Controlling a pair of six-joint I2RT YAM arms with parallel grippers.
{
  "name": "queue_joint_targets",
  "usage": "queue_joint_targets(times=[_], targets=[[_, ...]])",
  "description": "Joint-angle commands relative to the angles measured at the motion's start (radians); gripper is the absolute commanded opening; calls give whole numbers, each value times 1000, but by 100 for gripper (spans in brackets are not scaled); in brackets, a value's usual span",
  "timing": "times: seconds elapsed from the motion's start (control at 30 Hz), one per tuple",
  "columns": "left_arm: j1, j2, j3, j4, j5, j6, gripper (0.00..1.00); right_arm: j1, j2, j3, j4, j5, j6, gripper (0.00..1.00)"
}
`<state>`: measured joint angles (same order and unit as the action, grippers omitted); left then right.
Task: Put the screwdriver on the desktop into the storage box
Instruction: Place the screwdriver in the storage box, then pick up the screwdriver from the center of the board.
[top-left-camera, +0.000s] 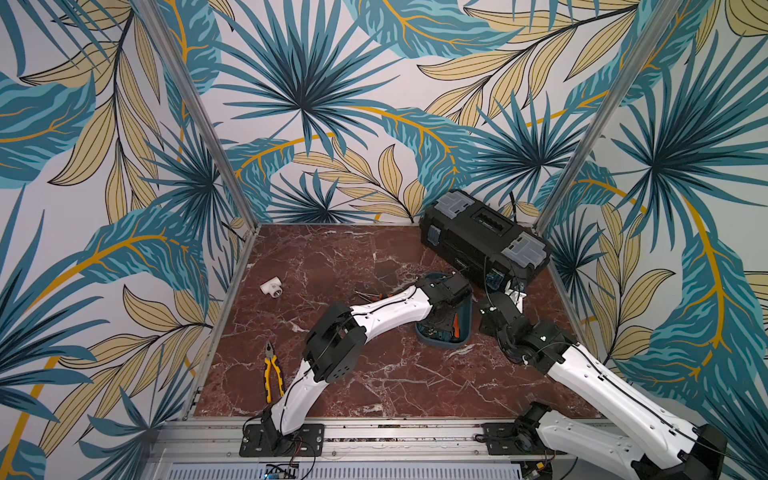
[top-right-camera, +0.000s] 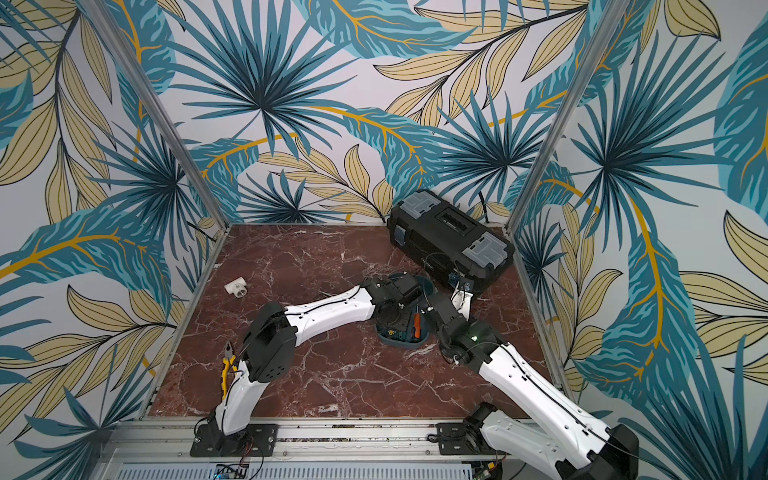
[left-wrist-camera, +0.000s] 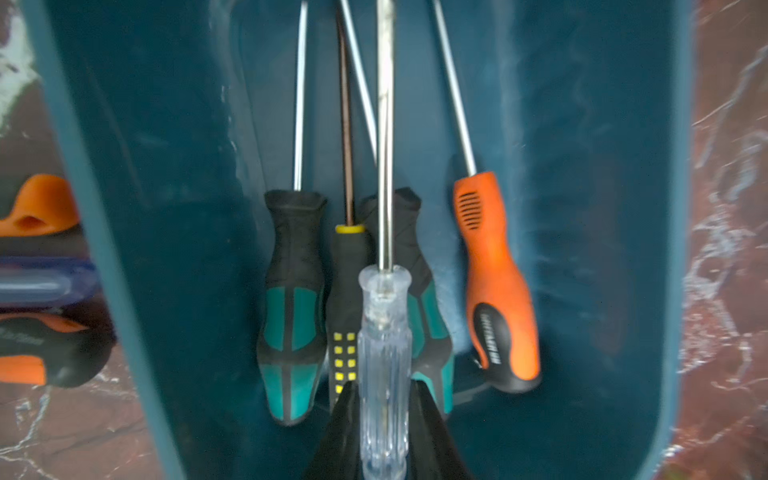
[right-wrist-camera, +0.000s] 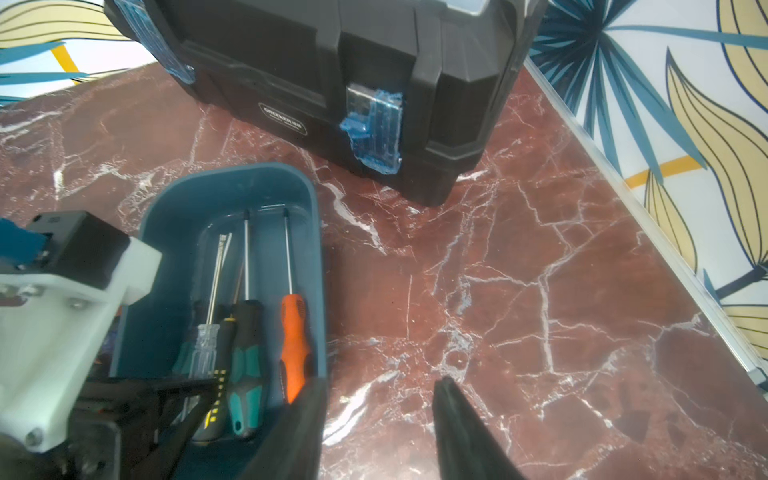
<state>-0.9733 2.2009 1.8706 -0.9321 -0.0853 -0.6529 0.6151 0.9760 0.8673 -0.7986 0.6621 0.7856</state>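
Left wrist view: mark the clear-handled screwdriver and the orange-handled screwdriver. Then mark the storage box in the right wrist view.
clear-handled screwdriver (left-wrist-camera: 384, 353), left wrist view, on its transparent handle.
orange-handled screwdriver (left-wrist-camera: 494, 282), left wrist view, mid-handle.
storage box (right-wrist-camera: 232, 189), right wrist view, on its far end wall.

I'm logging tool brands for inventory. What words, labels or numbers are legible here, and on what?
"GREENER", then blurred characters: badge on the front of the black plastic toolbox.
White lettering on the orange-and-black screwdriver handle inside the teal plastic storage box: too blurred to read.
No other text is legible.
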Motion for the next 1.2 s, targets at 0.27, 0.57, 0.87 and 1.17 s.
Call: queue_joint_targets(times=[0.27, 0.57, 0.87, 1.17], targets=[[9, 26, 56, -48, 23, -49, 36, -1, -29, -27, -29, 29, 24, 48], [14, -204, -63, 73, -179, -137, 46, 0, -43, -25, -31, 26, -9, 48], [153, -563, -492, 236, -285, -414, 47, -1, 111, 30, 200, -284, -202, 48], [320, -886, -918, 265, -340, -712, 47, 7, 552, 304, 246, -666, -439, 49]])
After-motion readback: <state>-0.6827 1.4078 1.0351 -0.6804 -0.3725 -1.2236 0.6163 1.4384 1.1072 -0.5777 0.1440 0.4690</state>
